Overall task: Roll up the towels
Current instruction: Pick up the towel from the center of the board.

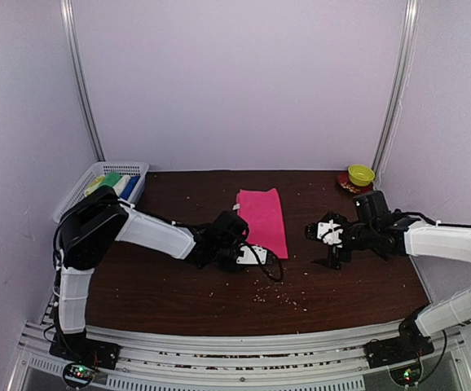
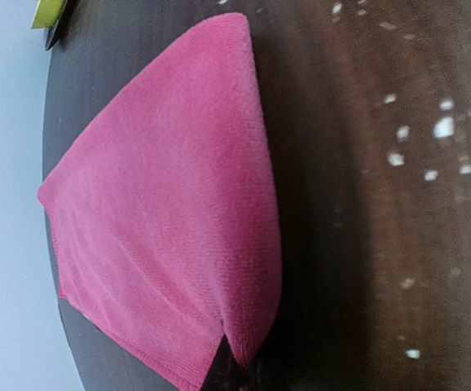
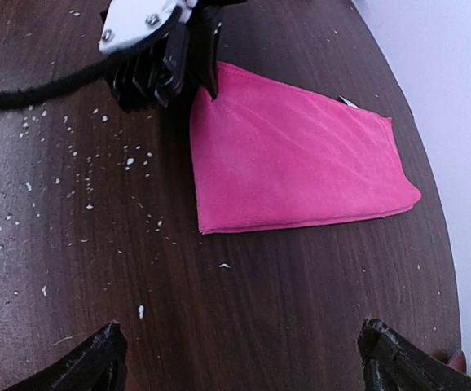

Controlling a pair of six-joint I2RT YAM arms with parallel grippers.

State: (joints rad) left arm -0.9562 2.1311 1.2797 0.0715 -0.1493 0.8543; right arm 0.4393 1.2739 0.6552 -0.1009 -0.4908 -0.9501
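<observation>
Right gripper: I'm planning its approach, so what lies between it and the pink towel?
Only dark tabletop with pale crumbs before the pink towel, seen in the right wrist view.

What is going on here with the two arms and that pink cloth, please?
The robot is working on rolling towels. Its left gripper is shut on a near corner of the pink towel, which lies flat on the dark table, not yet rolled. The right gripper hangs open to the towel's right, holding nothing. More towels sit in the white basket at the back left.
</observation>
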